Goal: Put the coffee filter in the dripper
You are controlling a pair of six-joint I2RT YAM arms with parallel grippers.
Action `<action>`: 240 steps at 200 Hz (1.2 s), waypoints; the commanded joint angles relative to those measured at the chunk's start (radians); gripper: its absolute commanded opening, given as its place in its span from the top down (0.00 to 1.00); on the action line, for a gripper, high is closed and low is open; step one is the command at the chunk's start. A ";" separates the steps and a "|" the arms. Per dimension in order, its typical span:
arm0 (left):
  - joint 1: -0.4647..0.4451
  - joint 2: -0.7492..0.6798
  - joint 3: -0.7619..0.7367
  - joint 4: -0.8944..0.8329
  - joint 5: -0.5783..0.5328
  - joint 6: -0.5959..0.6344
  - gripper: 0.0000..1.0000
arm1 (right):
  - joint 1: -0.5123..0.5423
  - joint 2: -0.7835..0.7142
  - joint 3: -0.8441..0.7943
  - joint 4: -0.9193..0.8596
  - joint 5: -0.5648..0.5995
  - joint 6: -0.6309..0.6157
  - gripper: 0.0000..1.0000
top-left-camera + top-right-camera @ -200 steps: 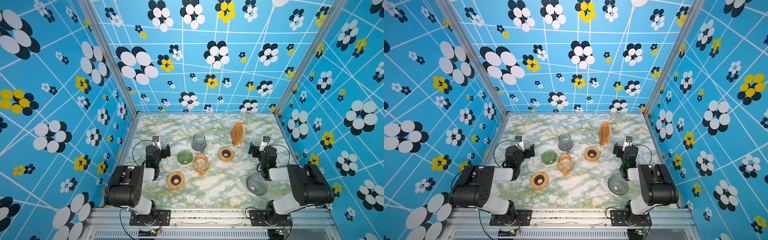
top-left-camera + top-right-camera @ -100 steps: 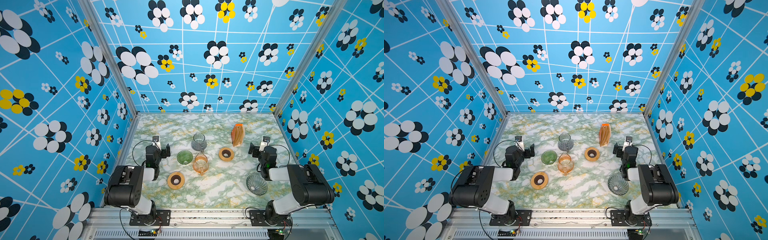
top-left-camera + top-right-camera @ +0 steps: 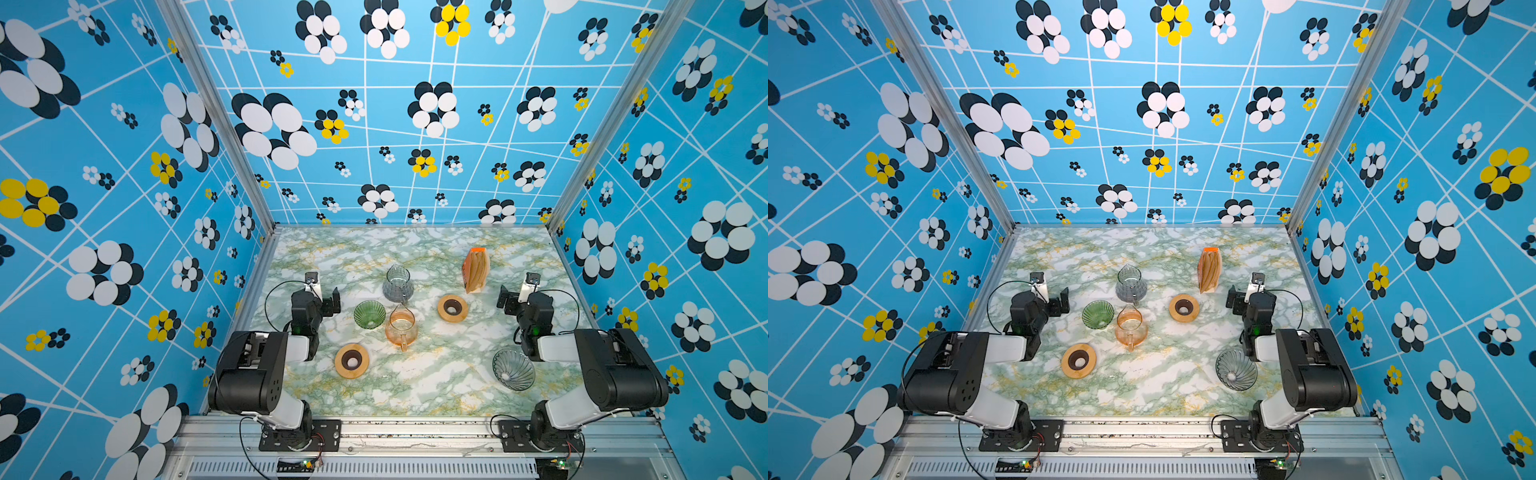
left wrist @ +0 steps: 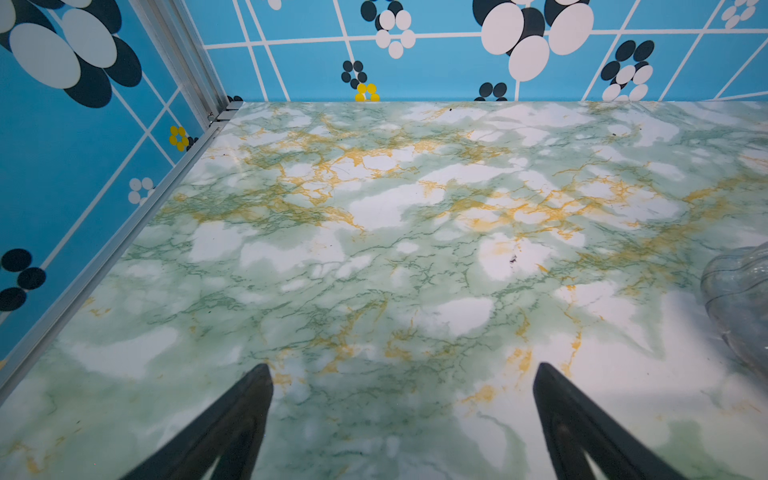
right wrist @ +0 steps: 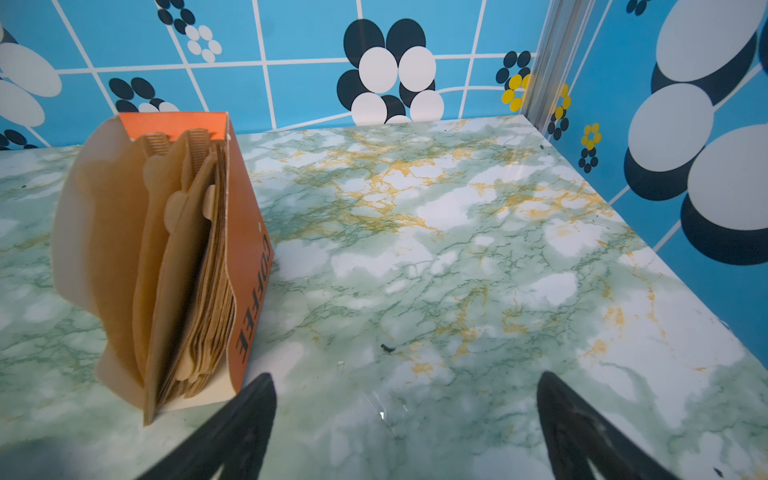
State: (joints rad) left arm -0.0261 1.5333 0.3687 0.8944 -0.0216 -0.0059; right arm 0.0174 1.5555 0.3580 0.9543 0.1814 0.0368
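The coffee filters (image 5: 183, 266) are brown paper cones standing in an open orange box (image 3: 475, 270) (image 3: 1209, 270) at the back right of the marble table. A green glass dripper (image 3: 369, 314) (image 3: 1098, 314) sits left of centre. A grey ribbed glass dripper (image 3: 513, 369) (image 3: 1236, 369) lies near the front right. My left gripper (image 3: 330, 300) (image 4: 402, 368) is open and empty over bare table, left of the green dripper. My right gripper (image 3: 507, 299) (image 5: 407, 376) is open and empty, just right of the filter box.
A grey glass carafe (image 3: 397, 284) (image 4: 739, 299) and an amber carafe (image 3: 400, 328) stand mid-table. Two wooden rings (image 3: 352, 360) (image 3: 452, 308) lie flat nearby. Blue flowered walls (image 3: 124, 208) close in the table on three sides.
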 commanded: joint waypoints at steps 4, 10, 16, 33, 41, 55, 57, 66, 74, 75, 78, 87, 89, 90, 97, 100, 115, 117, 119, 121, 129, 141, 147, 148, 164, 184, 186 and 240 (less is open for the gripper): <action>0.000 0.008 0.002 0.036 0.013 0.009 0.01 | 0.006 0.003 -0.010 0.043 0.011 0.000 0.01; 0.000 0.009 -0.003 0.045 0.014 0.009 0.01 | 0.006 0.003 -0.015 0.051 0.012 0.000 0.01; 0.001 0.008 -0.005 0.049 0.013 0.010 0.01 | 0.006 0.002 -0.019 0.060 0.012 -0.001 0.01; -0.002 0.008 -0.008 0.052 0.014 0.012 0.01 | 0.006 0.004 -0.027 0.081 0.015 0.002 0.01; -0.003 0.008 -0.009 0.055 0.012 0.012 0.01 | 0.006 0.003 -0.031 0.083 0.013 0.001 0.01; -0.004 0.007 -0.013 0.064 0.008 0.012 0.01 | 0.006 0.004 -0.030 0.084 0.014 0.001 0.01; -0.004 0.008 -0.014 0.065 0.007 0.012 0.01 | 0.006 0.004 -0.029 0.083 0.014 0.002 0.00; -0.005 0.008 -0.015 0.067 0.004 0.012 0.01 | 0.006 0.005 -0.028 0.082 0.015 0.002 0.01; -0.007 0.007 -0.012 0.061 -0.003 0.011 0.01 | 0.006 0.002 -0.026 0.077 0.011 0.000 0.01; -0.006 0.007 -0.011 0.060 -0.004 0.011 0.01 | 0.006 0.001 -0.026 0.076 0.011 0.000 0.01; -0.006 0.006 -0.011 0.057 -0.007 0.010 0.01 | 0.006 -0.001 -0.025 0.072 0.013 -0.001 0.01; -0.007 0.002 -0.006 0.048 -0.020 0.006 0.01 | 0.006 -0.015 -0.020 0.051 0.012 0.000 0.01; -0.008 0.002 -0.005 0.046 -0.023 0.006 0.01 | 0.006 -0.020 -0.019 0.045 0.012 0.000 0.01; -0.008 0.000 -0.004 0.044 -0.024 0.006 0.01 | 0.006 -0.021 -0.018 0.042 0.012 0.000 0.01; -0.008 -0.009 -0.002 0.035 -0.028 0.005 0.01 | 0.006 -0.038 -0.012 0.016 0.009 -0.003 0.01; -0.008 -0.013 -0.003 0.031 -0.030 0.004 0.01 | 0.006 -0.042 -0.009 0.005 0.010 -0.002 0.01; -0.011 -0.034 -0.003 0.015 -0.042 0.003 0.01 | 0.006 -0.059 -0.007 -0.012 0.009 -0.003 0.01; -0.011 -0.038 -0.002 0.012 -0.044 0.003 0.01 | 0.005 -0.061 -0.008 -0.012 0.009 -0.003 0.01; -0.012 -0.040 -0.002 0.009 -0.045 0.003 0.01 | 0.005 -0.062 -0.010 -0.010 0.009 -0.003 0.01; -0.012 -0.043 -0.002 0.005 -0.046 0.003 0.01 | 0.006 -0.064 -0.011 -0.011 0.008 -0.003 0.01; -0.016 -0.056 -0.002 -0.006 -0.054 0.004 0.01 | 0.006 -0.070 -0.013 -0.009 0.010 -0.004 0.01; -0.018 -0.072 -0.001 -0.022 -0.066 0.004 0.01 | 0.006 -0.082 -0.014 -0.019 0.015 -0.004 0.01; -0.020 -0.083 0.002 -0.037 -0.070 0.004 0.01 | 0.005 -0.091 -0.014 -0.028 0.015 -0.004 0.01; -0.020 -0.084 0.002 -0.039 -0.070 0.004 0.01 | 0.005 -0.092 -0.014 -0.029 0.015 -0.003 0.01; -0.023 -0.117 0.014 -0.093 -0.090 0.000 0.01 | 0.006 -0.123 -0.006 -0.077 0.020 -0.001 0.01; -0.032 -0.169 0.027 -0.159 -0.119 -0.003 0.01 | 0.008 -0.168 0.009 -0.147 0.027 0.004 0.01; -0.033 -0.176 0.029 -0.167 -0.124 -0.004 0.01 | 0.009 -0.173 0.010 -0.154 0.028 0.004 0.01; -0.094 -0.380 0.200 -0.611 -0.217 -0.133 0.01 | 0.063 -0.366 0.159 -0.627 0.105 0.092 0.01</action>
State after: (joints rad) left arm -0.0895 1.2304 0.4568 0.5426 -0.1844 -0.0490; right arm 0.0490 1.2697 0.4255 0.6071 0.2310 0.0620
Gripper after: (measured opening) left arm 0.990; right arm 0.995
